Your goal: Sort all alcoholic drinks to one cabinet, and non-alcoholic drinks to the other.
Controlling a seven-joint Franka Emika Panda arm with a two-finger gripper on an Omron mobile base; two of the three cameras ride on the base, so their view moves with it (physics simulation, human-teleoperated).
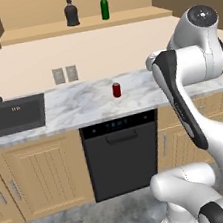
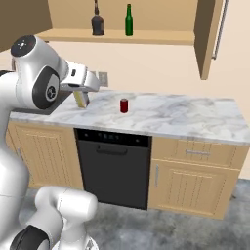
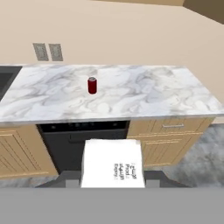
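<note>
Carton fills bottom centre of the hand view, pinched in the gripper (light, crushable, so hold its flat sides gently), while the red can waits mid-frame on the counter.

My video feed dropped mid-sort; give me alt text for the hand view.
The end effector holds a white carton low in the foreground. Beyond it, a red can stands upright on the marble counter, above a black dishwasher.
</note>
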